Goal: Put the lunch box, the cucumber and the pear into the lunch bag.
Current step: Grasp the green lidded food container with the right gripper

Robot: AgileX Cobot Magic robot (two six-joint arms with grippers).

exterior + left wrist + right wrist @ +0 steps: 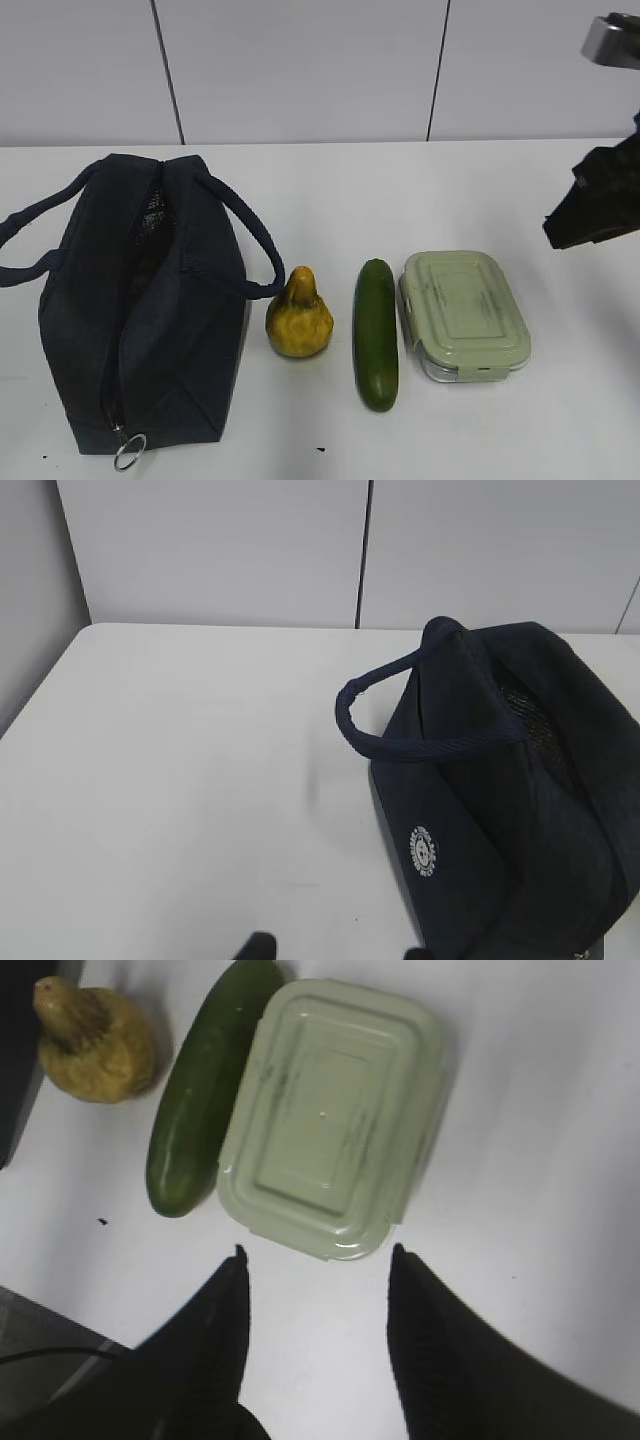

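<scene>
The lunch box, lid on, lies flat on the white desk at the right end of a row, with the cucumber just beside its left edge and the pear standing a little further left, next to the lunch bag. The bag sits at the left of the desk with its zipper apparently run open along the top, the ring pull hanging at the near end and one loop handle arching out to the side. None of the three items is in the bag, so the task appears to be at its first step: the approach to the lunch box. The right tool hovers above the desk just short of the box's near edge, its two dark fingers standing apart and empty, at a spread that looks much narrower than the box. The next move probably calls for advancing and lowering so that the fingers reach the box's near edge, then closing on it; the nearby cucumber leaves little clearance on that side. In the exterior view the right arm hangs raised at the right margin. Of the left tool only the fingertips show, apart and holding nothing, beside the bag.
</scene>
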